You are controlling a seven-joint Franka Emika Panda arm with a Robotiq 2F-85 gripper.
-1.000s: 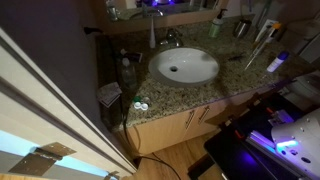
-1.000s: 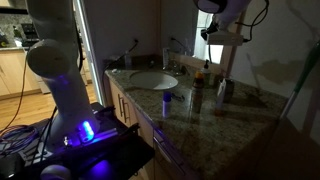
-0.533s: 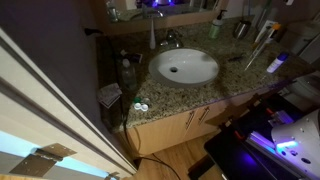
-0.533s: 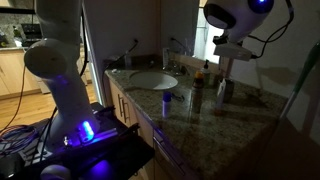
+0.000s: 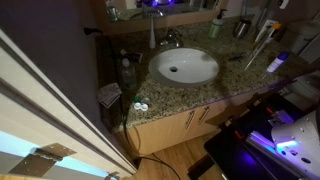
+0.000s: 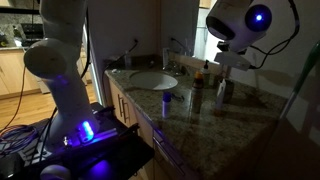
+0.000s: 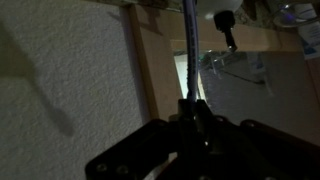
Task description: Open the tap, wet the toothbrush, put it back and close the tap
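Gripper (image 7: 190, 122) clamped on slim toothbrush (image 7: 187, 50), shaft running straight out between jaws. Tight pinch judged to keep brush steady in transit. Held high over counter (image 6: 200, 115), likely to clear clutter. Tap (image 5: 170, 38) well apart, behind basin (image 5: 185, 66); flow cannot be told. Count: one brush gripped, one tap, one basin.

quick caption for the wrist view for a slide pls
Wrist view: the gripper, shut on a slim toothbrush-like handle, faces a textured wall and a wooden frame.
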